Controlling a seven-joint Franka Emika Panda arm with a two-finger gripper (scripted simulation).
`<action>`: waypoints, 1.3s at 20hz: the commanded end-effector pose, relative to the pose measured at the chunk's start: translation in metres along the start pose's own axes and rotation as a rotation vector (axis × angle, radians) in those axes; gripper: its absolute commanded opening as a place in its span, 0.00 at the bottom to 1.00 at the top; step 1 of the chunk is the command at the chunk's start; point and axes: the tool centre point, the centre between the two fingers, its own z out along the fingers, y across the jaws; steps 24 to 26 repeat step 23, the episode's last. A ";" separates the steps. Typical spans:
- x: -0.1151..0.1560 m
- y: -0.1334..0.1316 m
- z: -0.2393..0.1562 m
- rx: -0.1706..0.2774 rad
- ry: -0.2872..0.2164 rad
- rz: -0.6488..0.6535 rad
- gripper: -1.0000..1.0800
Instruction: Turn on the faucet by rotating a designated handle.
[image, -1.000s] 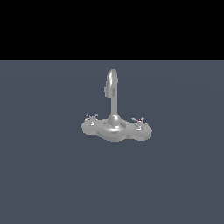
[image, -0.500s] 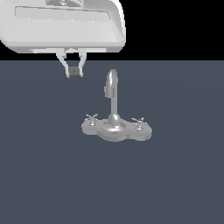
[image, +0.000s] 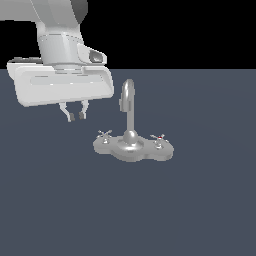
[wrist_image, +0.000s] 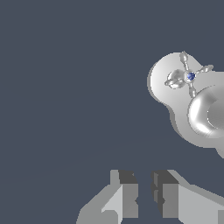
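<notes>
The shiny silver faucet (image: 130, 139) stands on the dark floor, with an arched spout (image: 128, 97), a domed centre and a flat lobed base (image: 146, 154). One cross handle (image: 104, 135) sits at the exterior view's left, the other (image: 158, 137) at its right. My gripper (image: 76, 116) hangs in the air to the left of the left handle and above it, apart from it. Its jaws stand a narrow gap apart and hold nothing. In the wrist view, the gripper (wrist_image: 145, 192) is apart from a blue-capped cross handle (wrist_image: 189, 75) on the base (wrist_image: 162, 85).
The white hand and arm (image: 62, 75) fill the upper left of the exterior view. The faucet rests on a plain dark grey surface (image: 128, 210).
The arm was out of view one second ago. It entered from the top left and has come down toward the faucet's left handle. The faucet has not moved.
</notes>
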 end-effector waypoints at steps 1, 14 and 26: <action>0.012 0.004 0.038 -0.007 -0.006 -0.082 0.54; 0.105 0.075 0.100 0.043 0.196 0.111 0.80; 0.111 0.147 0.096 0.095 0.298 0.446 0.54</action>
